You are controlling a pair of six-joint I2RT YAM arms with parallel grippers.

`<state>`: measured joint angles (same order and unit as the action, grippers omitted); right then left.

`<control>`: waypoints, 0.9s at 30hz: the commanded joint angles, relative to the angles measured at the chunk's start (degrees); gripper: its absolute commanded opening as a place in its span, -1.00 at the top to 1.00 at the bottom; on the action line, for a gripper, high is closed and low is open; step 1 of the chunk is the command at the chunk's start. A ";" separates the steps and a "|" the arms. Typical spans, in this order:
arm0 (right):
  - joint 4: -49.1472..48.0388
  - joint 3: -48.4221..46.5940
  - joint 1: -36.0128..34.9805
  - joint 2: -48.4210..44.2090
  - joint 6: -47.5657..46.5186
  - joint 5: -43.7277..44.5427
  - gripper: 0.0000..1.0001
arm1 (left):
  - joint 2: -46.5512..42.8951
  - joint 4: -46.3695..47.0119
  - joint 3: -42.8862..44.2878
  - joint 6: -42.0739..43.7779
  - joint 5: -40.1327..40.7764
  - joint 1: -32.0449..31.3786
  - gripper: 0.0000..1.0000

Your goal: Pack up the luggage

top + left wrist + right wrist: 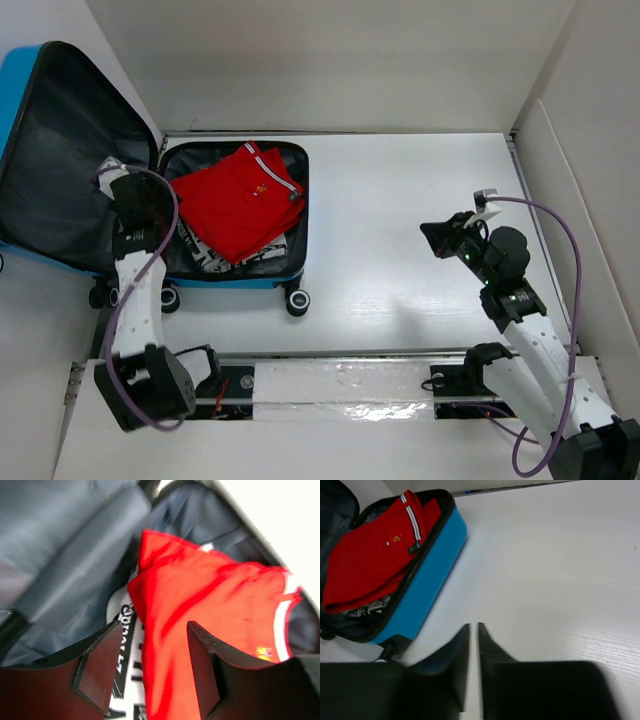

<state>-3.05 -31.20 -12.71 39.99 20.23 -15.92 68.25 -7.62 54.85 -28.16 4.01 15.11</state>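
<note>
The blue luggage [240, 281] lies open at the left of the table, its dark-lined lid [60, 170] leaning back against the left wall. A folded red garment [240, 200] lies in the base on top of a black-and-white printed garment [215, 258]. My left gripper [158, 205] hangs over the base's left side by the hinge. In the left wrist view it [155, 627] is open and empty, just above the red garment [215, 610] and the printed one [127, 630]. My right gripper [440, 238] is shut and empty above the bare table; in its wrist view [474, 626] the luggage [427, 580] lies far to the left.
Black wheels [297, 300] stick out at the luggage's near edge. White walls close in the table at the back and both sides. A mounting rail with a taped white strip [340, 385] runs along the near edge between the arm bases.
</note>
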 commanded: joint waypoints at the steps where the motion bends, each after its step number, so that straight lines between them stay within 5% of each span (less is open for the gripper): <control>1: -2.14 -0.88 0.32 0.26 -0.72 -1.83 0.91 | -10.92 -1.34 0.08 -0.58 3.54 0.00 -0.01; 6: -2.05 -1.23 -0.21 0.79 -1.33 -2.36 1.00 | -24.99 -8.61 -0.01 -1.80 18.55 -0.52 1.00; 14: -2.58 -1.14 -0.21 0.79 -1.24 -3.68 0.99 | -27.65 -25.24 2.37 -9.27 54.44 -3.51 1.00; 16: -2.49 -1.23 -0.21 1.14 -1.42 -4.29 0.94 | -28.25 -28.94 1.05 -13.21 57.77 -4.39 1.00; 19: -2.40 -1.41 -0.74 1.76 -1.42 -4.64 0.77 | -29.14 -32.45 0.61 -17.00 58.73 -4.39 0.58; 20: -2.31 -1.58 -0.74 1.85 -1.59 -5.25 0.73 | -28.35 -33.07 0.44 -17.19 62.05 -4.39 0.04; 23: -1.96 -1.67 -0.74 2.02 -1.86 -5.17 0.59 | -24.50 -29.32 -1.15 -12.12 66.47 -4.39 -0.64; 27: -1.18 -2.10 -0.74 2.38 -2.21 -5.26 0.52 | -17.81 -27.98 2.09 -9.63 68.85 -2.02 -0.62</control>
<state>-3.03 -31.22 -13.15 42.39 19.20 -20.10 45.95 -35.92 54.89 -36.14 64.73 12.12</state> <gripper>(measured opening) 0.236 0.816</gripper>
